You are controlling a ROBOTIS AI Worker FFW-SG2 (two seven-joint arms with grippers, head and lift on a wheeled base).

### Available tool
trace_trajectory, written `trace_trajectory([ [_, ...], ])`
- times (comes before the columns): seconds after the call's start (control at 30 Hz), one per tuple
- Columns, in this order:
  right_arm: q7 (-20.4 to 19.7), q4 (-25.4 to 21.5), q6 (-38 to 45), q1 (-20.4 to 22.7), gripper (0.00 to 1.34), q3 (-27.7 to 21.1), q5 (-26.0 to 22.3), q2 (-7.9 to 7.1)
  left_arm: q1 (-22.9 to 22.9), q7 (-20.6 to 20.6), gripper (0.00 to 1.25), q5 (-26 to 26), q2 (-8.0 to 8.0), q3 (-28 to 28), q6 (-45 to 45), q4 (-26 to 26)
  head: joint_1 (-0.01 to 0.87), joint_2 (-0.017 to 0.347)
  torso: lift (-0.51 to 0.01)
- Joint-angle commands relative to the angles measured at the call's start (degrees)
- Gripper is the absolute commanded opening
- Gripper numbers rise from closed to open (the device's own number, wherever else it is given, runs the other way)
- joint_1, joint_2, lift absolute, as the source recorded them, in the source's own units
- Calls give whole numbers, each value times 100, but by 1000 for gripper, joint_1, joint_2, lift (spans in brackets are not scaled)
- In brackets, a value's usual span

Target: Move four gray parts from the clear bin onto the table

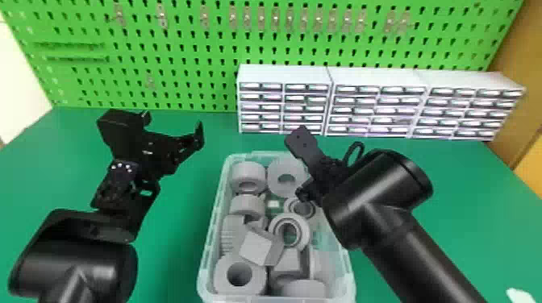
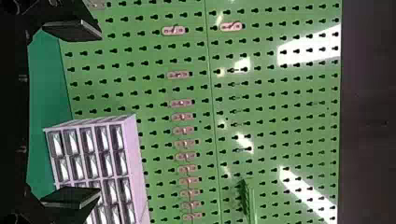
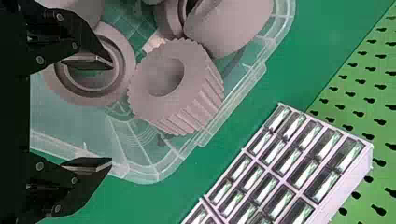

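My right gripper (image 1: pixel 303 161) is over the back right of the clear bin (image 1: pixel 347 278), which holds several gray parts (image 1: pixel 240 274). In the right wrist view the right gripper (image 3: pixel 112 116) stands open with nothing between its fingers; one finger overlaps a gray ring (image 3: pixel 88 95), and a ribbed gray part (image 3: pixel 175 88) lies just beyond the fingertips. Whether that finger touches the ring I cannot tell. My left gripper (image 1: pixel 173 121) is open and empty above the table, left of the bin; the left wrist view also has the left gripper (image 2: pixel 100 114) with its fingers wide apart.
White drawer cabinets (image 1: pixel 375 80) stand in a row behind the bin, in front of a green pegboard (image 1: pixel 193 52). The green table (image 1: pixel 177 225) extends on both sides of the bin. Something white (image 1: pixel 520 296) lies at the lower right corner.
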Motion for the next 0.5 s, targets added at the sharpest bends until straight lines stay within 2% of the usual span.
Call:
trace_trajectory([
  [0.0, -1, 377, -297, -88, 816, 31, 47, 17, 1, 0, 1135, 8, 0, -5, 0, 0, 678, 34, -50],
  [0.3, 61, 1186, -1150, -272, 815, -13, -41, 123, 10, 0, 1135, 26, 0, 4, 0, 0, 678, 34, -50],
  [0.47, 70, 1485, -1563, -369, 813, -4, -85, 158, 10, 0, 1135, 26, 0, -5, 0, 0, 678, 34, -50],
])
